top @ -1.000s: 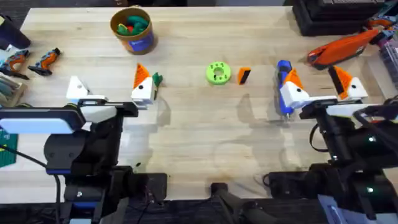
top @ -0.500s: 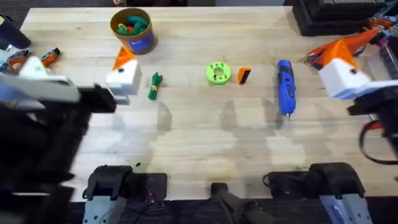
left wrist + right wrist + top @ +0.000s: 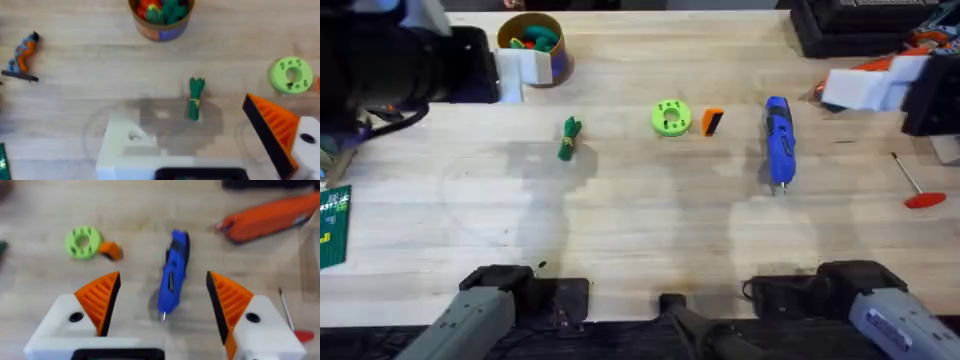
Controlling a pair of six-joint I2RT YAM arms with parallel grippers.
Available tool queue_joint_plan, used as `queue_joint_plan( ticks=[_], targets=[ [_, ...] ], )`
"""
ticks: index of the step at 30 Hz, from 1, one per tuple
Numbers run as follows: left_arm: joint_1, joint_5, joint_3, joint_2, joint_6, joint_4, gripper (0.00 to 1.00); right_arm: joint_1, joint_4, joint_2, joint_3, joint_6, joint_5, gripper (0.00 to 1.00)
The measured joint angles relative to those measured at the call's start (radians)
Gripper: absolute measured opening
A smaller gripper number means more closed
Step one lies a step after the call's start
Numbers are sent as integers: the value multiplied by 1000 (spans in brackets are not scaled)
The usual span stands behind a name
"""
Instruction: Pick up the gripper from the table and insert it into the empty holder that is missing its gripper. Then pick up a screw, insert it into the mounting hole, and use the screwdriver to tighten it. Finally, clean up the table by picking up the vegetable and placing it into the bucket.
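The gripper (image 3: 713, 121) is lying on the tabletop (image 3: 640, 230) at upper centre of the overhead view, untouched. The left hand (image 3: 210, 137) and right hand (image 3: 162, 302) are both hovering with fingers apart, well clear of it.

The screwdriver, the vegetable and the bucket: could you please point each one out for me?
screwdriver (image 3: 778, 138), overhead view, middle of its blue body.
vegetable (image 3: 195, 97), left wrist view, middle of its green body.
bucket (image 3: 161, 31), left wrist view, its brown-orange outer wall.
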Motion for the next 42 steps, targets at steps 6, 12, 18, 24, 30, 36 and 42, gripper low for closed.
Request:
queue_joint_plan(
  ticks=[6,12,18,24,30,36,42],
  targets=[
    [0,0,44,156,0,-105,985,0,-171,176,86,0,-2,991],
    [0,0,44,244,0,-124,985,0,-233,259,90,0,-2,992],
    [0,0,44,285,0,-134,985,0,-236,319,90,0,-2,990],
    [-40,-2,44,303,31,-144,985,0,-228,335,92,0,-2,991],
    [-154,0,45,371,45,-142,985,0,-228,335,93,0,-2,990],
    [-145,1,45,464,45,-138,985,0,-228,335,93,5,-2,991],
    [-121,4,45,533,45,-70,985,0,-228,335,93,19,-2,991]
  ],
)
